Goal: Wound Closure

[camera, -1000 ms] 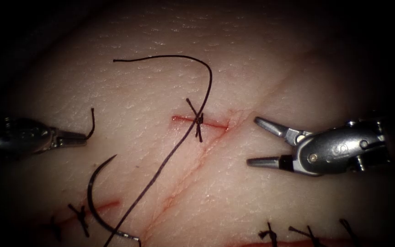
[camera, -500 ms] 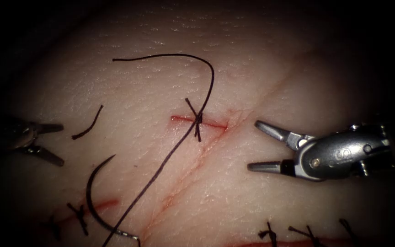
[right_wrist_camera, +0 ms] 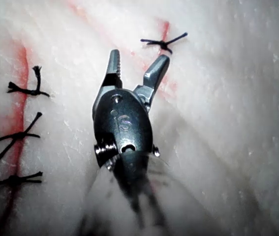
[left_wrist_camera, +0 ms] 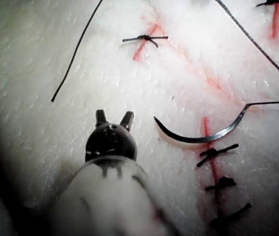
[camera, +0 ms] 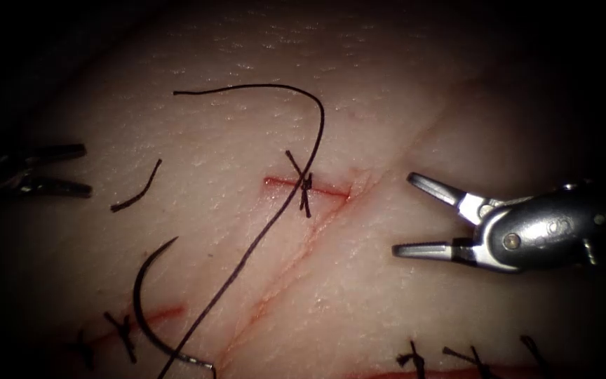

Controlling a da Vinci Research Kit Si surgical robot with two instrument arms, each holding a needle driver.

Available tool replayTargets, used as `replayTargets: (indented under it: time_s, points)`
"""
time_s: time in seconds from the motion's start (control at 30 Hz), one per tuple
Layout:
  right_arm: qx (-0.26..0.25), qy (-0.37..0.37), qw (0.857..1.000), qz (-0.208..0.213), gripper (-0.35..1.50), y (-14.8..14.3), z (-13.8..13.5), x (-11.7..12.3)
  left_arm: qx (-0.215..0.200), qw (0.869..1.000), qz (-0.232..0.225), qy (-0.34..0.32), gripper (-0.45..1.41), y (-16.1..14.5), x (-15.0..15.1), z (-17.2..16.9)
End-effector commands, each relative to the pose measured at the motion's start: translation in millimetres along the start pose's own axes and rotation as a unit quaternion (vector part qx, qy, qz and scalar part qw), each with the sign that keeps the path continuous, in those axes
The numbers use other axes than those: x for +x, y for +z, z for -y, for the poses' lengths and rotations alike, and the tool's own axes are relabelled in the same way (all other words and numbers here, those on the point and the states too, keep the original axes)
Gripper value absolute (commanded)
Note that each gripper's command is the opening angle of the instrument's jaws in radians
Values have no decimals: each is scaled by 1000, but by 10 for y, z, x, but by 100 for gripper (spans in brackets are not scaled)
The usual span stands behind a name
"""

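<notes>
**Both tools empty, needle loose on the tissue**

My left tool [camera: 71, 170] hangs with jaws parted, holding nothing; a cut end of thread [camera: 137, 188] lies just ahead of its tips. My right tool [camera: 415, 214] gapes wide, empty, the knot [camera: 304, 184] on the cut [camera: 306, 187] ahead of it. The needle [camera: 150, 309] rests flat on the tissue [camera: 401, 105], below my left tool, thread [camera: 261, 231] trailing. I'd judge any pickup should take the needle's body, clear of the point.

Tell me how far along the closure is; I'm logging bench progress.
Done: the cut carries one tied knot, and a cut end of thread lies loose on the tissue to its left. In hand: nothing; the left claw and right claw are both open and empty. The needle lies free on the tissue, lower left, its thread running across the knot. Left: the cut's red ends are unstitched.
</notes>
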Motion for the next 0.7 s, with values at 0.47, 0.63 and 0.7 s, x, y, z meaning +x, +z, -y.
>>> replayTargets:
  time_s: [0.47, 0.63, 0.7]
  points:
    - [34, 74, 996, 21, 140, -18, -5, -7, -106, 980, -146, 80, 56, 30, 42, -27]
    - [44, 80, 995, 24, 140, -24, -9, -8, -117, 977, -157, 90, 61, 32, 38, -30]
    - [46, 81, 995, 25, 138, -23, -10, -7, -119, 975, -162, 92, 61, 33, 39, -31]
